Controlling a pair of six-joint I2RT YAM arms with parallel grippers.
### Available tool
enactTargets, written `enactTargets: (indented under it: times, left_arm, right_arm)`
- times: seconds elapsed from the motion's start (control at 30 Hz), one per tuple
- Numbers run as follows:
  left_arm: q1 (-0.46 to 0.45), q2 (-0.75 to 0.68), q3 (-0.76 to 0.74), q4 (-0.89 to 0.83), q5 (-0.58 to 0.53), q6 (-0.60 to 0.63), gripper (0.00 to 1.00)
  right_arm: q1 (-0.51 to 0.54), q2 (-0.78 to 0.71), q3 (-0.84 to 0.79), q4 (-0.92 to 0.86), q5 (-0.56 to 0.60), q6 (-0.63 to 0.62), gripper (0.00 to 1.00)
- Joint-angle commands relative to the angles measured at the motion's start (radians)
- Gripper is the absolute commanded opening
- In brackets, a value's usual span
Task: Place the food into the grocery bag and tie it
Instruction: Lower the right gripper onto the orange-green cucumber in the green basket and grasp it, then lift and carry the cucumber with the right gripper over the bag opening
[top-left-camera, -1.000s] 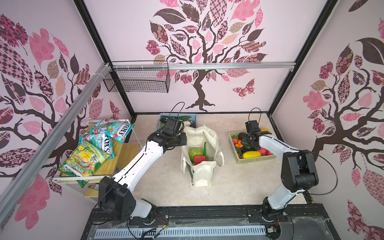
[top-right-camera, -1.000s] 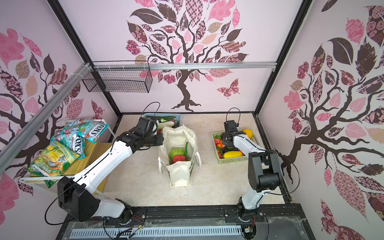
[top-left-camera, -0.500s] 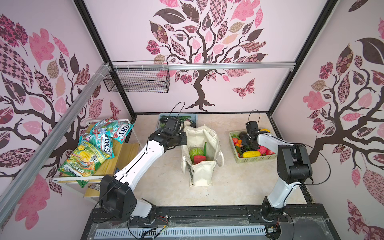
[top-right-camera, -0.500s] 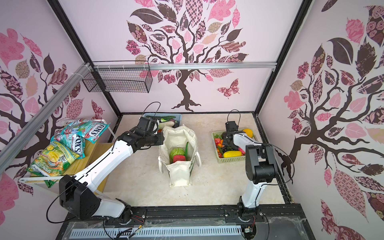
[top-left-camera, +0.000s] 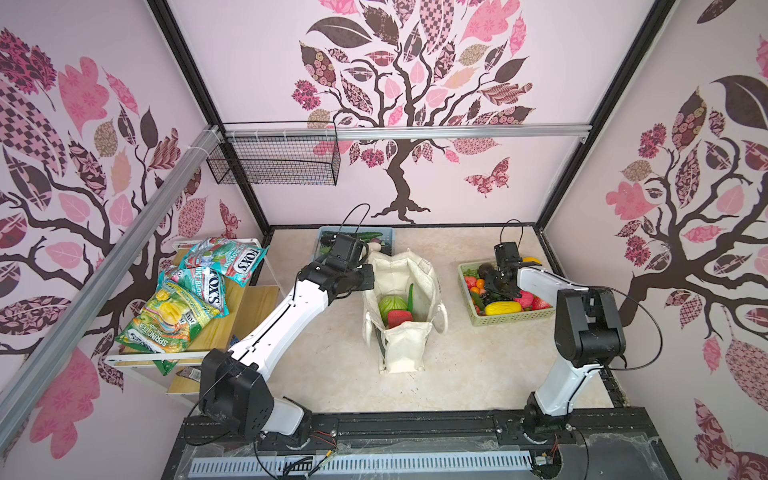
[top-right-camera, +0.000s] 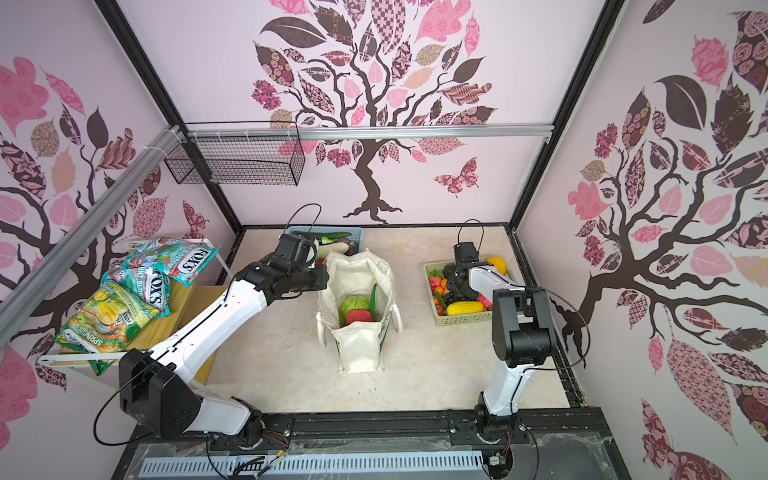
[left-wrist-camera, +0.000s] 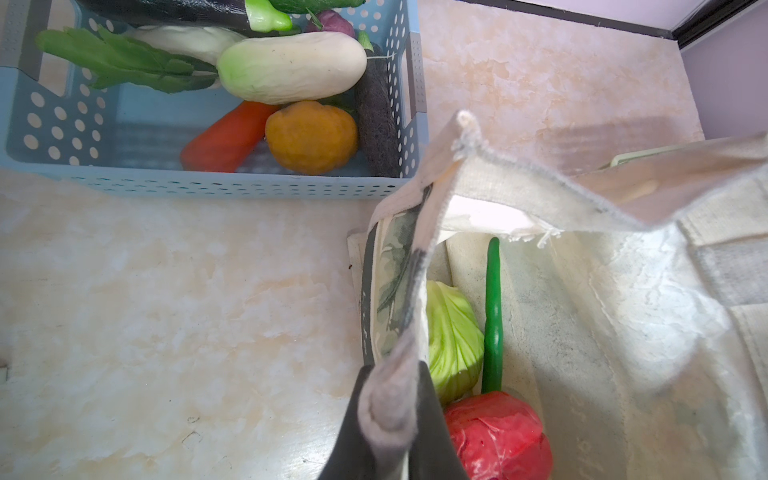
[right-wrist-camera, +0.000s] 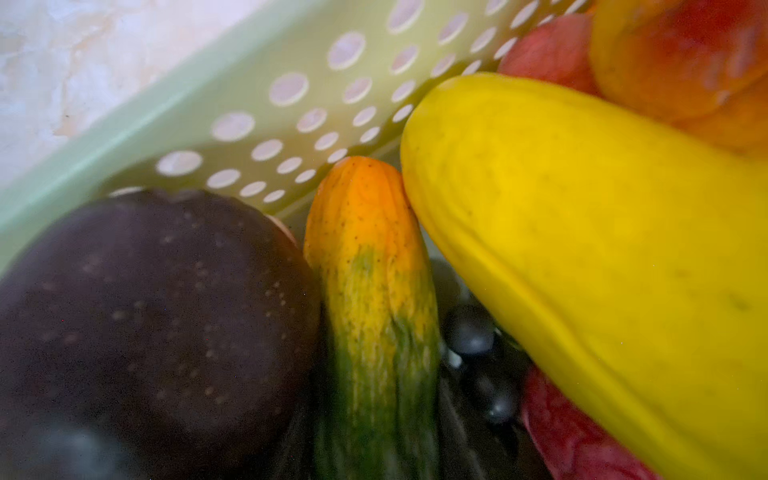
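"Grocery bag (top-left-camera: 401, 349) stands open in the middle of the tabletop (top-left-camera: 332, 374), with a green cabbage (top-left-camera: 390, 305), a red piece (top-left-camera: 400, 319) and a long green one (top-left-camera: 410, 296) already inside. Has anything moved?"

"Not on that side. The left gripper (left-wrist-camera: 392, 374) still has its fingers (left-wrist-camera: 428, 415) closed on the bag's rim, holding the mouth open beside the blue basket (left-wrist-camera: 208, 183)."

"And the right?"

"That's the change. The right gripper (top-left-camera: 496, 284) has dropped into the pale green basket (top-left-camera: 511, 321), down among the fruit. Its camera looks along an orange-and-green piece (right-wrist-camera: 370, 257), between a dark purple one (right-wrist-camera: 145, 311) and a yellow one (right-wrist-camera: 582, 249)."

"Has it got hold?"

"Most likely; its fingers have just closed partway and stopped. My guess is that it's picking the next piece of food. Tying looks a long way off."
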Motion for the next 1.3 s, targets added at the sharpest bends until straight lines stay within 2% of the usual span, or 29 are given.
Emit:
enactTargets:
  times: [0.0,0.33,0.5,0.73,0.97,1.27]
  left_arm:
    - [0.004,0.0,0.021,0.019,0.004,0.004,0.0]
    - [0.004,-0.02,0.015,0.018,0.01,-0.002,0.0]
    - [0.004,-0.024,0.013,0.019,0.018,-0.005,0.0]
    - [0.003,-0.017,0.009,0.032,0.036,-0.019,0.0]
    - [0.002,-0.006,0.018,0.034,0.039,-0.021,0.0]
    - [-0.002,0.005,0.029,0.036,0.045,-0.028,0.0]
  right_arm:
    - [-0.006,-0.095,0.053,-0.021,0.022,-0.005,0.37]
    - [-0.005,-0.173,0.075,-0.072,0.047,-0.008,0.37]
    - [-0.005,-0.22,0.091,-0.084,0.017,0.0,0.38]
    - [-0.005,-0.301,0.094,-0.08,-0.093,0.022,0.38]
    - [0.007,-0.376,0.081,-0.055,-0.265,0.052,0.38]
    - [0.159,-0.468,0.081,0.031,-0.4,0.054,0.39]
